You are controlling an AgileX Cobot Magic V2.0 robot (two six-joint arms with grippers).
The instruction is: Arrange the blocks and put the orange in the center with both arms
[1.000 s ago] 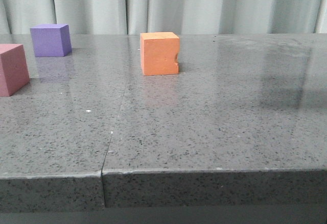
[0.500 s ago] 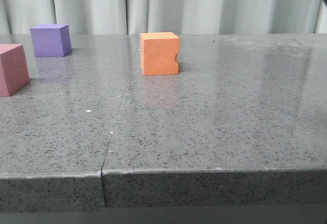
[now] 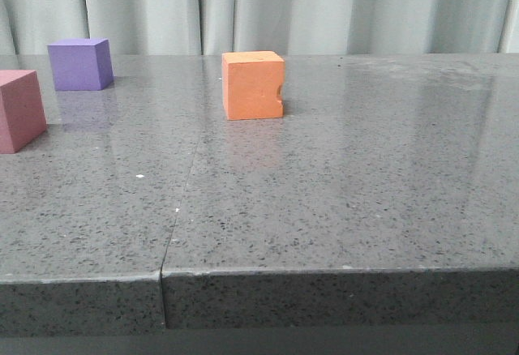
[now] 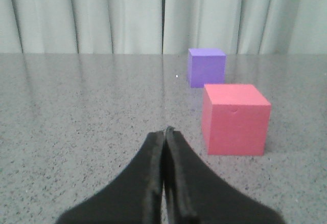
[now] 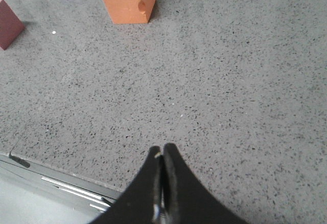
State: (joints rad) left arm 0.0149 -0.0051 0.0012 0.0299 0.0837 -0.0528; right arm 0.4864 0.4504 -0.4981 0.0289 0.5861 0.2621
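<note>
Two black angular-fingered end effectors show, one in each wrist view. The left end effector [image 4: 165, 132] has its two fingers pressed together with nothing between them, tips low over the speckled grey stone worktop [image 4: 82, 111]. The right end effector [image 5: 162, 150] likewise has its fingers closed together and empty, hanging above the worktop close to its front edge. Neither end effector appears in the front view. Three matte foam cubes stand on the worktop, one of each colour, all upright and well apart from one another. Near the left end effector, a little ahead of it and to one side, sits the dusty pink foam cube [image 4: 235, 119]; beyond it, closer to the pale pleated curtain [image 4: 127, 14], sits the purple foam cube [image 4: 206, 67]. In the front view the pink cube is cut by the left edge of the frame and the purple cube stands behind it toward the curtain. The orange foam cube [image 3: 254, 84], with a small notch in its right-hand edge, stands further right, near the middle of the worktop's width, well ahead of the right end effector. A thin seam [image 3: 182, 201] runs across the worktop from front to back.
</note>
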